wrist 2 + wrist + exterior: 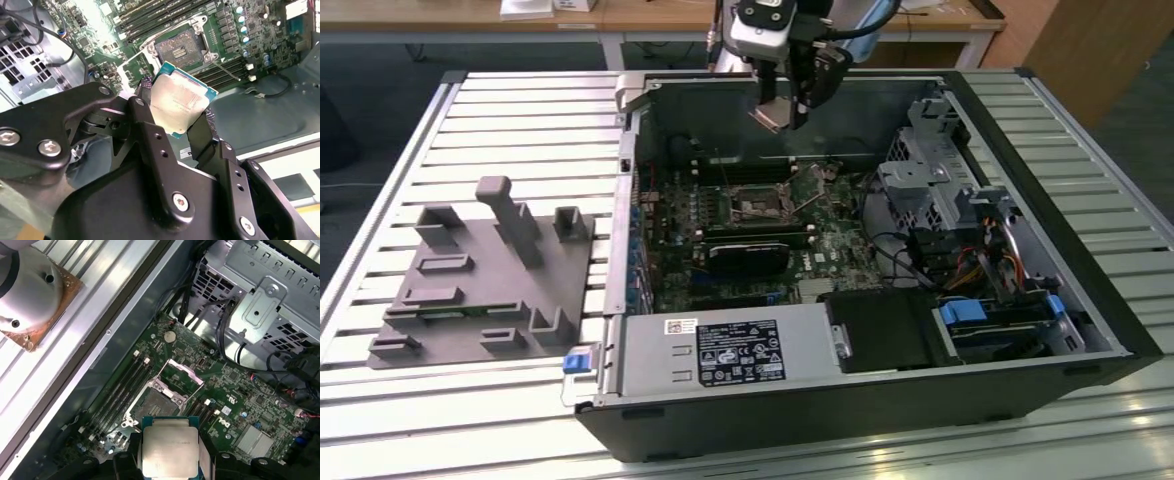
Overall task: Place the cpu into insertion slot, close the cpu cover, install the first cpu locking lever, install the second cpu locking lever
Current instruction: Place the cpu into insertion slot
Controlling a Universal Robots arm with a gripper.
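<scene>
Cpu (170,450) in hand (176,105) above insertion slot (155,402)

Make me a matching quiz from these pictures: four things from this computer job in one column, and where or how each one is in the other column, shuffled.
Things
1. small square silver-topped cpu
2. square dark insertion slot
3. thin grey metal cpu cover
4. grey stepped fixture block

States
A. standing open, tilted up at the socket's edge
B. on the slatted table, at the exterior view's left of the black computer case
C. clamped in the black gripper above the green motherboard
D. empty and uncovered

Pairs: 1-C, 2-D, 3-A, 4-B
</scene>
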